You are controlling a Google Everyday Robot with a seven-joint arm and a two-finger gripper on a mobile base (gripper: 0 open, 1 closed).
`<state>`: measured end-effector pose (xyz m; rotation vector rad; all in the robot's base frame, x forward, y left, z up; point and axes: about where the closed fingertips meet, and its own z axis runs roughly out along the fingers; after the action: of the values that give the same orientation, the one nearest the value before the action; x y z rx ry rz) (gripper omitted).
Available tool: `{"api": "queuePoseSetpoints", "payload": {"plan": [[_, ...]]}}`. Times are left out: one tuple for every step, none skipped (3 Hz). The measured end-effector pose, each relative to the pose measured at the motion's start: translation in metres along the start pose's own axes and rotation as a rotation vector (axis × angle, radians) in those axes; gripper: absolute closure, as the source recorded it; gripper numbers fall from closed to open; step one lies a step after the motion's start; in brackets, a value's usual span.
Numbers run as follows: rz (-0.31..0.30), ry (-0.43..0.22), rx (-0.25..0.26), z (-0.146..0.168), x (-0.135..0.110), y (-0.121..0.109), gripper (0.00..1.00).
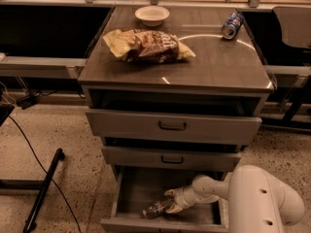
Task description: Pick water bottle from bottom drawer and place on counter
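Clear water bottle [155, 209] lying on side in pulled-out bottom drawer [133, 191] near its front, gripper [171, 201] at right end, glossy dark counter [214, 62] above.

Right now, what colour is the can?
Blue can, camera view; tool in bottom drawer by water bottle.

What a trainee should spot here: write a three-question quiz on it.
1. True or false: the bottle stands on the counter.
2. Where is the gripper? A) above the counter B) in the bottom drawer, by the bottle C) at the middle drawer's handle
3. Fill in: the counter holds a chip bag, a bowl and a blue ____.
Key: 1 false, it lies in the bottom drawer. 2 B. 3 can.
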<state>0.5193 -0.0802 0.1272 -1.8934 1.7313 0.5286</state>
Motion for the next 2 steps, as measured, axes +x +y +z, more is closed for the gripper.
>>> {"api": "queuePoseSetpoints", "payload": {"plan": [[-0.012, -0.006, -0.012, 0.0013, -0.0004, 0.0010, 0.75], [-0.019, -0.011, -0.022, 0.0021, 0.0002, 0.0021, 0.76]]}}
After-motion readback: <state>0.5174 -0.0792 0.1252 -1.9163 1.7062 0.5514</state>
